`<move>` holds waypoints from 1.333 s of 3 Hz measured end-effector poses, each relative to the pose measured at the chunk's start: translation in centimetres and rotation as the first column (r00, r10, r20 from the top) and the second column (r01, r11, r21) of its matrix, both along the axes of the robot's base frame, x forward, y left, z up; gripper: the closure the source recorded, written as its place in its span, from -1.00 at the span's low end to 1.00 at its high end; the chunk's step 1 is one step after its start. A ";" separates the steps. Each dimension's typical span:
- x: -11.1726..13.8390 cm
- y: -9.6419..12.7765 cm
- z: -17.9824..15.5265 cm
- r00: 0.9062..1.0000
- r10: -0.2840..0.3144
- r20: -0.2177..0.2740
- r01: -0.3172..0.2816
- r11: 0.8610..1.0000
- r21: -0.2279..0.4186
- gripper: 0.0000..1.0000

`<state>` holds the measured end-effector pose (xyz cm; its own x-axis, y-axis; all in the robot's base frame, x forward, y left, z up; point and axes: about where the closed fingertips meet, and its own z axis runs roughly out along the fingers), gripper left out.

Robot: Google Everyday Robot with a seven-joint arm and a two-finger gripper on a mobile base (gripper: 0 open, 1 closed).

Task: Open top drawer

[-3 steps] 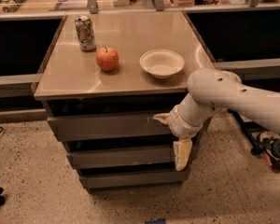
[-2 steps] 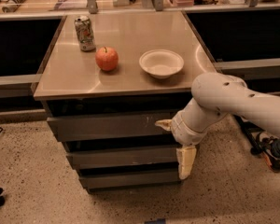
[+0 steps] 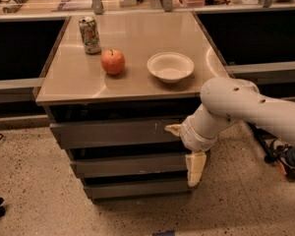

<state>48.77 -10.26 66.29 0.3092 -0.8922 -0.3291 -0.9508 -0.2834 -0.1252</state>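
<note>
Slipping off was the chief risk: the top drawer [image 3: 113,132], just under the counter [image 3: 69,80] and seemingly closed, had no handle, so a pull from its right end could lose purchase or skew it on its runners. The gripper [image 3: 183,154] sat at that right end, spread wide and holding nothing. Its upper finger [image 3: 173,129] was in front of the drawer's face, below its upper edge, though contact was hard to confirm, while the other hung before the lower drawers [image 3: 132,165].
</note>
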 end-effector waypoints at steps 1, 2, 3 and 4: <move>2.1 -0.7 -0.1 0.999 -0.043 0.033 0.044 0.999 -0.026 -1.00; 4.9 -1.4 0.2 0.994 -0.092 0.067 0.095 0.994 -0.045 -1.00; 7.2 -1.8 1.2 0.988 -0.122 0.097 0.129 0.989 -0.071 -1.00; 9.0 -1.8 1.3 0.986 -0.130 0.105 0.139 0.986 -0.088 -1.00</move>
